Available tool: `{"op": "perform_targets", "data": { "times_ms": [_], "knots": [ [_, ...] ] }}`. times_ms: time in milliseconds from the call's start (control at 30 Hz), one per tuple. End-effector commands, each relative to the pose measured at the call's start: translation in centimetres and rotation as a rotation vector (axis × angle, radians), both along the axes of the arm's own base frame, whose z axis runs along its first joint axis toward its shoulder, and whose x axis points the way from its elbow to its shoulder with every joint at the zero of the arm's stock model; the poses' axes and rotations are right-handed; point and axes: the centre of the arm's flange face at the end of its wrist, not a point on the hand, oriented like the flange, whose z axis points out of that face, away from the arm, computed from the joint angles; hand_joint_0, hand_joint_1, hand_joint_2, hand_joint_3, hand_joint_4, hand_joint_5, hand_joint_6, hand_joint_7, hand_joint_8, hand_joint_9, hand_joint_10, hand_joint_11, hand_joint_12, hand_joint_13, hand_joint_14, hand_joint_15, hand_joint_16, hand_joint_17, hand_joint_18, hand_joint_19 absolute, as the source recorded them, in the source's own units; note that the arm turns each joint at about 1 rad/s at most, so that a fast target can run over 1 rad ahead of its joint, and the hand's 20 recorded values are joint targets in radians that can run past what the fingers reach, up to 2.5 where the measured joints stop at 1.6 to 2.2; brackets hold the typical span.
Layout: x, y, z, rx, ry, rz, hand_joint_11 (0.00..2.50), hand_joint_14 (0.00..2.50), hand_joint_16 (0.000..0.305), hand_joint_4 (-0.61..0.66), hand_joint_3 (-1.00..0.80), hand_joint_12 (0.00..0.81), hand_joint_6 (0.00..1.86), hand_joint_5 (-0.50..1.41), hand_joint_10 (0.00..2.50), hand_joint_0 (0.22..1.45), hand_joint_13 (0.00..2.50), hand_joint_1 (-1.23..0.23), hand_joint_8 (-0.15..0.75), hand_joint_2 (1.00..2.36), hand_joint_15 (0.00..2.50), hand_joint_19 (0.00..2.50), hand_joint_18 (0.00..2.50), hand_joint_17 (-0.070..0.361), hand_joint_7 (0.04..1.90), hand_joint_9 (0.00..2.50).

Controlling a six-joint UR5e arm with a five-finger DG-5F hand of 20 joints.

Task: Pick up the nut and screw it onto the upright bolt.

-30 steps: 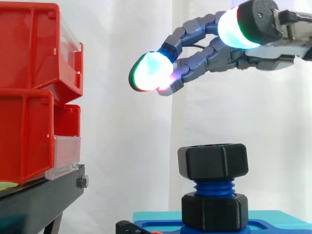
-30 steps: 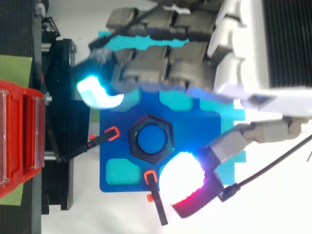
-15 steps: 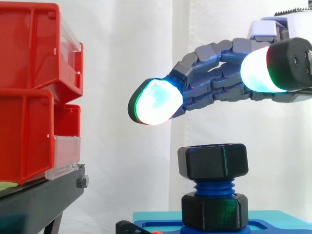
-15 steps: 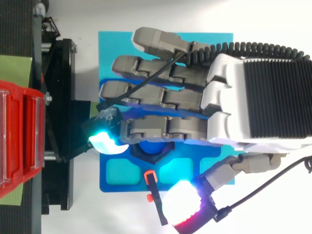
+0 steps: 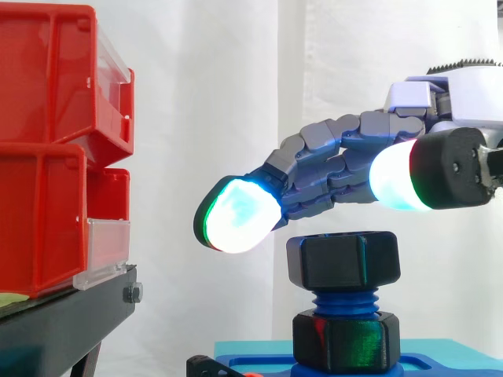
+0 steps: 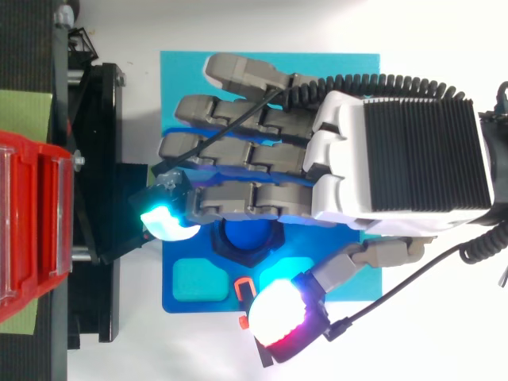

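Observation:
A black hexagonal nut (image 5: 343,260) sits on top of the upright blue bolt (image 5: 343,301), with blue thread showing between it and a second black nut (image 5: 346,342) at the bolt's foot. The bolt stands on a blue fixture (image 6: 190,298) over a cyan plate (image 6: 182,67). My hand (image 6: 413,167) hovers palm down just above the top nut, not touching it. Its fingers (image 5: 330,169) stretch left in a relaxed curve, and the thumb's glowing tip (image 5: 397,177) hangs apart on the near side. From above, a finger covers the far half of the nut (image 6: 248,255). The hand holds nothing.
Stacked red bins (image 5: 55,149) rest on a black stand (image 5: 63,322) to the left of the bolt, about a hand's width away. Small black clamps with orange tips (image 6: 246,290) lie on the fixture beside the bolt. A white curtain hangs behind.
The hand has come down and shifted toward the near side, from well above the bolt to just over the top nut, and its fingers have straightened out. The nut and bolt have not moved.

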Motion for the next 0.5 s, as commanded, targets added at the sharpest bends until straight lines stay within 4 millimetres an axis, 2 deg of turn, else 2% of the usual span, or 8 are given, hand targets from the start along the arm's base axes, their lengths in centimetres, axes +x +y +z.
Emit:
{"op": "perform_targets", "data": {
  "times_ms": [0, 467],
  "knots": [
    [0.03, 0.04, -0.20, 0.004, 0.004, 0.001, 0.00, 0.00, 0.070, 0.13, -0.50, 0.385, 0.50, -0.21, 0.00, 0.45, 0.20, -0.37, 0.222, 1.00, 0.00, 0.00, 0.00, 0.157, 0.51, 0.33],
    [-0.08, -0.28, -0.32, 0.003, 0.014, -0.001, 0.00, 0.00, 0.064, 0.21, -0.50, 0.394, 0.50, -0.15, 0.00, 0.46, 0.31, -0.36, 0.277, 1.00, 0.00, 0.00, 0.00, 0.143, 0.70, 0.45]
  ]
}}
